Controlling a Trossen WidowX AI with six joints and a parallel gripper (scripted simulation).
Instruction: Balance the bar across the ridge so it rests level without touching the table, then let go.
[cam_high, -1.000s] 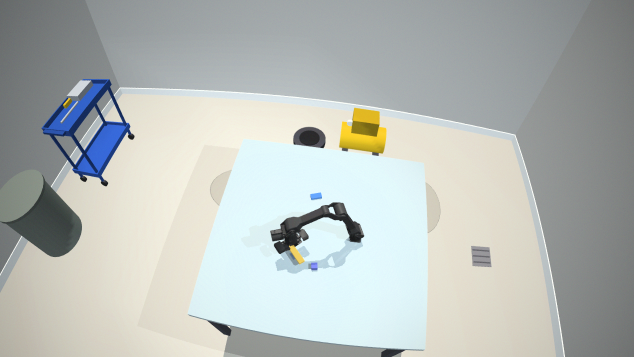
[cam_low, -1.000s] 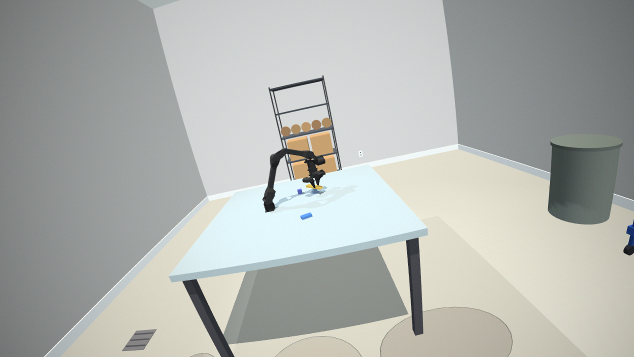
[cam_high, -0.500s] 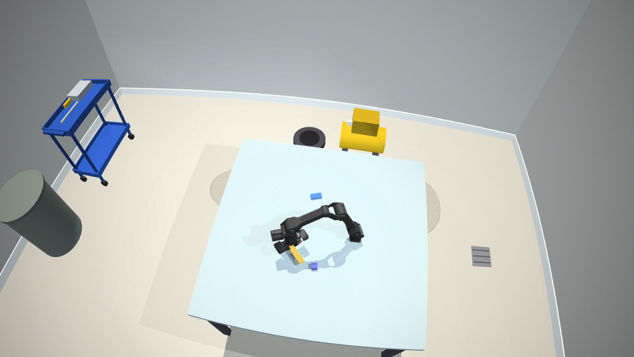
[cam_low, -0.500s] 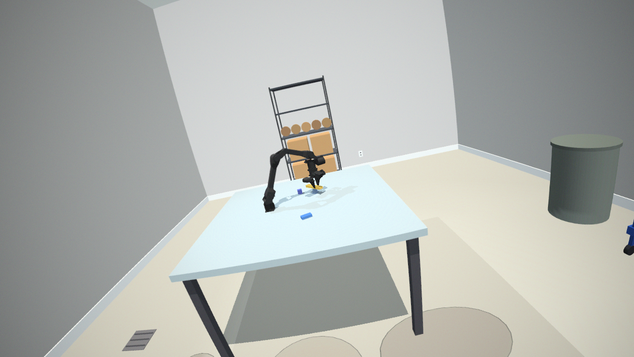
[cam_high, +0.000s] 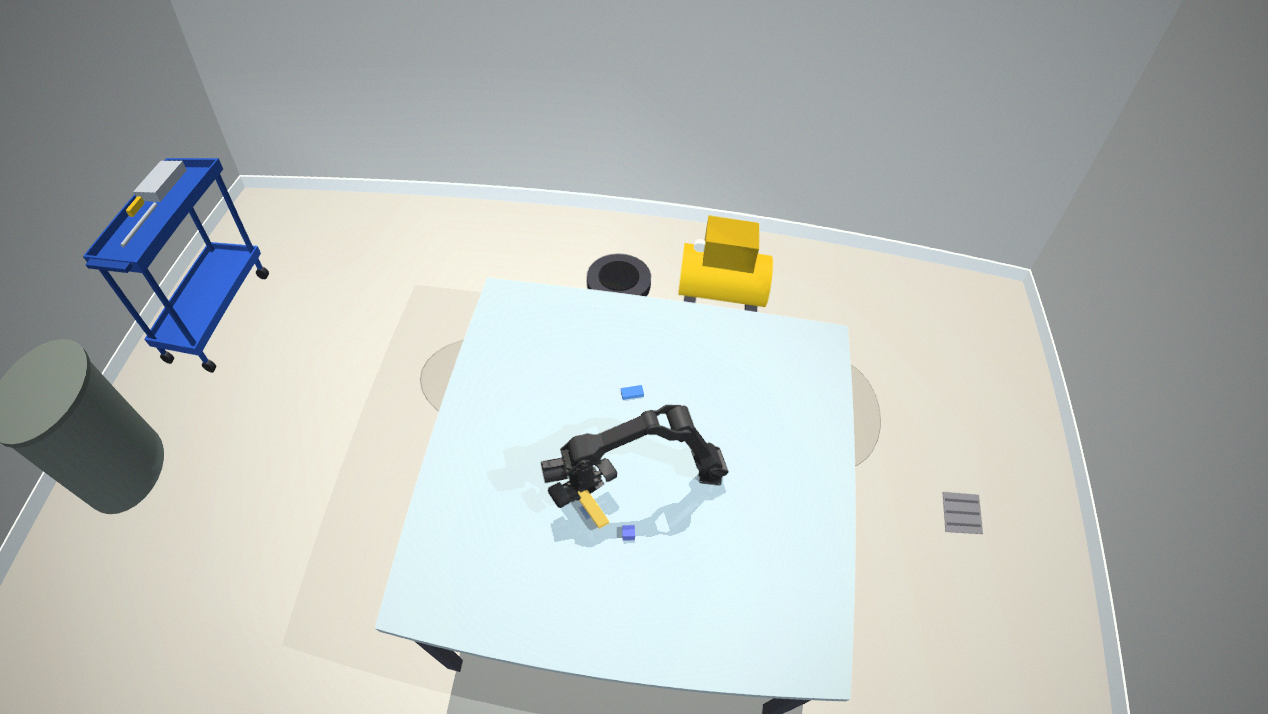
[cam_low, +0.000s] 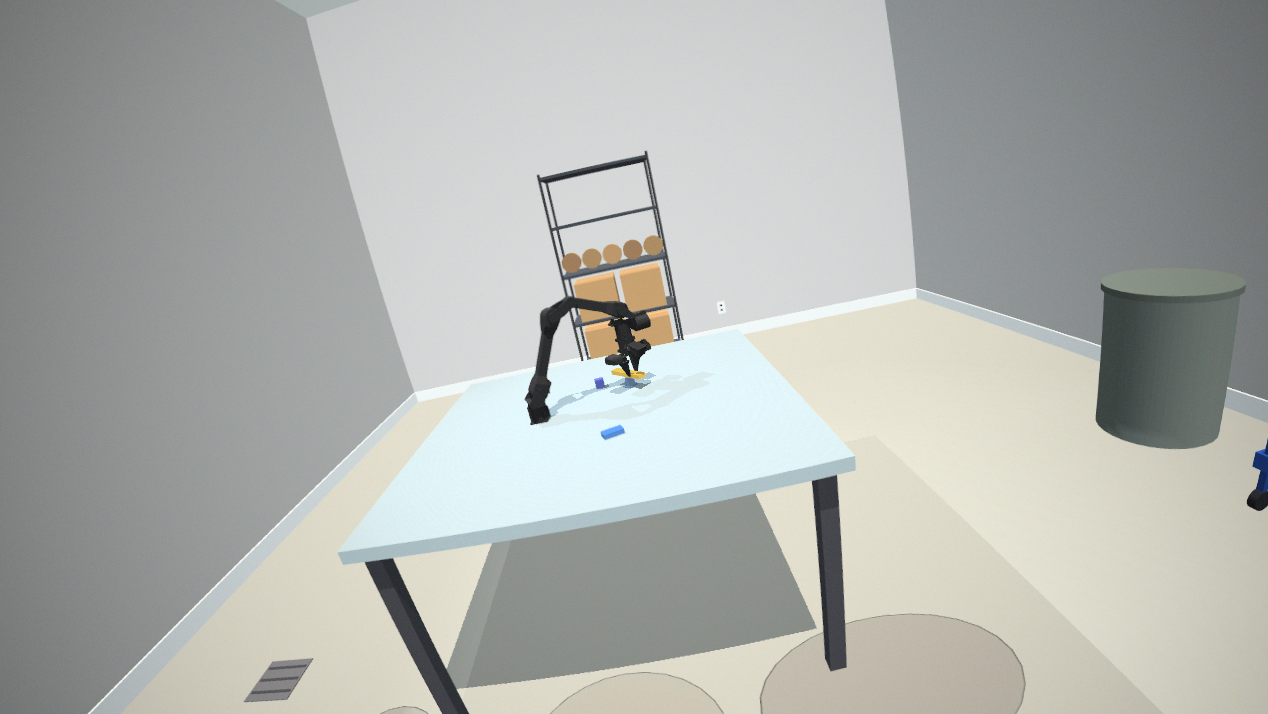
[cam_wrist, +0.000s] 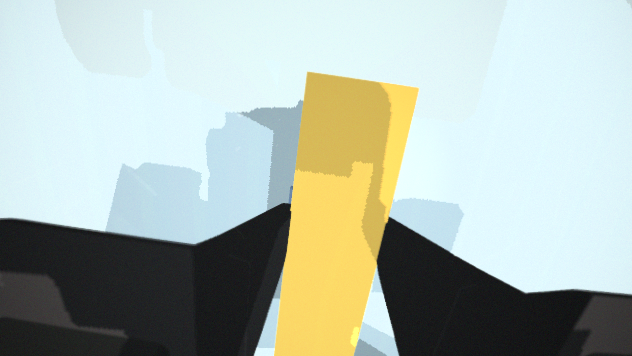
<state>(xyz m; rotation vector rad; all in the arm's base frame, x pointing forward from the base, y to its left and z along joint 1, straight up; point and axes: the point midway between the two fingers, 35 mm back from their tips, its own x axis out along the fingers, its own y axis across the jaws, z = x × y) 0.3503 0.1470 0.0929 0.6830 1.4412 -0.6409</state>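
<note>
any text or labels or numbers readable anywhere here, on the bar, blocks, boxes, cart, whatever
None: no word, number, brand or sign can be read in any view.
Yellow bar, held in the tool: plain faces, no markings.
Two blue blocks: plain.
Cardboard boxes on the shelf: no print visible.
Blue cart and yellow machine: no lettering visible.

Yellow bar (cam_wrist: 345, 200) (plain), black fingers
</note>
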